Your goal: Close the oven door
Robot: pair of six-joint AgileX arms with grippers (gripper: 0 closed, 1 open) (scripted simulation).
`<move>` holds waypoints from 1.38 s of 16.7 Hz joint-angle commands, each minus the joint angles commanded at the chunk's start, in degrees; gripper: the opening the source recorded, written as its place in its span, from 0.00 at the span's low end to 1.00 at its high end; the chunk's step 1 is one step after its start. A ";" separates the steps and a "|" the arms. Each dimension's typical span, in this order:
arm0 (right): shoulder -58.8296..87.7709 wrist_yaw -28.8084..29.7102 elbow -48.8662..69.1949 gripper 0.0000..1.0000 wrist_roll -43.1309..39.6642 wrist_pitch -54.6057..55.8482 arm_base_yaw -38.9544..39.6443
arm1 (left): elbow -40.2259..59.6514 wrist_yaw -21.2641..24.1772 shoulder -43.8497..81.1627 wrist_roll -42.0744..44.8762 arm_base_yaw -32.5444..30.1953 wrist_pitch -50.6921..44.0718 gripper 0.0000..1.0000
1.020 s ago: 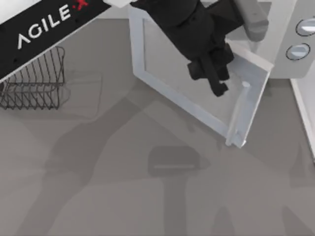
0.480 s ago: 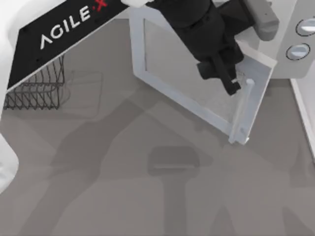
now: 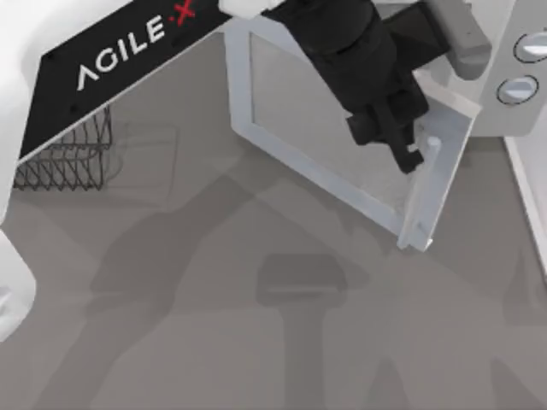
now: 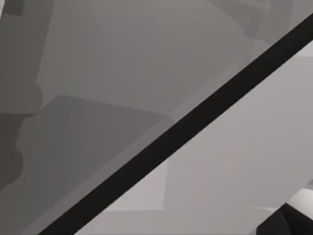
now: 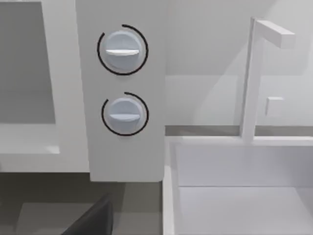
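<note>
Much of the oven door (image 3: 333, 145) at the table's one o'clock lies under the left arm, which crosses it from the eleven o'clock corner. The left gripper (image 3: 408, 152) sits on the door's outer face beside the handle (image 3: 425, 192); whether its fingers are parted or closed I cannot tell, since the black wrist hides them. The door is a white frame around a translucent grey window, swung open at an angle, its bar handle on the free edge toward four o'clock. Up close, the left wrist view gives a grey pane crossed by the door's dark edge (image 4: 171, 137). Two round knobs (image 5: 122, 49) on the white oven body (image 5: 127, 156) face the right wrist view. A wire rack (image 3: 68, 158) sits at ten o'clock.
</note>
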 joint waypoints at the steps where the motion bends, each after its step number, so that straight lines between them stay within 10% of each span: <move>1: 0.00 0.00 0.00 1.00 0.00 0.00 0.00 | 0.17 -0.25 0.33 -0.19 -0.23 -0.17 0.00; 23: 0.00 0.00 0.00 1.00 0.00 0.00 0.00 | 14.82 -0.95 8.54 -3.04 -2.42 -4.20 0.00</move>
